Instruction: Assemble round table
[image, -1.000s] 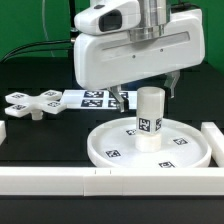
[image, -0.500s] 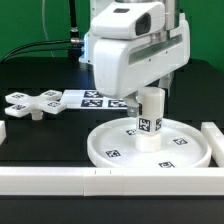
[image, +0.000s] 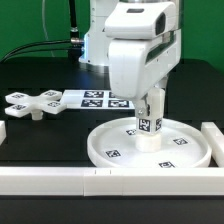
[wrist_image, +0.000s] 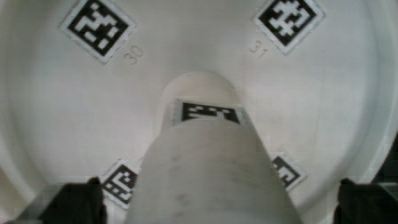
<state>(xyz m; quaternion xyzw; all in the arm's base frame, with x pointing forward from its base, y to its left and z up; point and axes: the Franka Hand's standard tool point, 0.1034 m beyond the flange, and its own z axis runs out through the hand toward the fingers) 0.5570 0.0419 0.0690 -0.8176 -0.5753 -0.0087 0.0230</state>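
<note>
The round disc (image: 103, 151) lies flat near the front, with tags on its face. The short post (image: 150, 128) stands upright on its central hub. The cross-shaped foot (image: 30, 104) lies apart at the exterior view's left. My gripper (image: 152, 103) hangs right over the post, with its fingers down either side of the post's top. In the wrist view the post (wrist_image: 217, 160) rises between the two dark fingertips (wrist_image: 80, 201), with a gap on each side, above the disc (wrist_image: 187, 45). The gripper (wrist_image: 222, 204) is open and holds nothing.
The marker board (image: 92, 98) lies behind the disc. A white border rail (image: 55, 181) runs along the front and another rail (image: 213, 137) stands at the exterior view's right. A small white block (image: 2, 131) sits at the left edge.
My gripper has moved toward the exterior view's right and turned around the post's top. The post, disc and foot have not moved.
</note>
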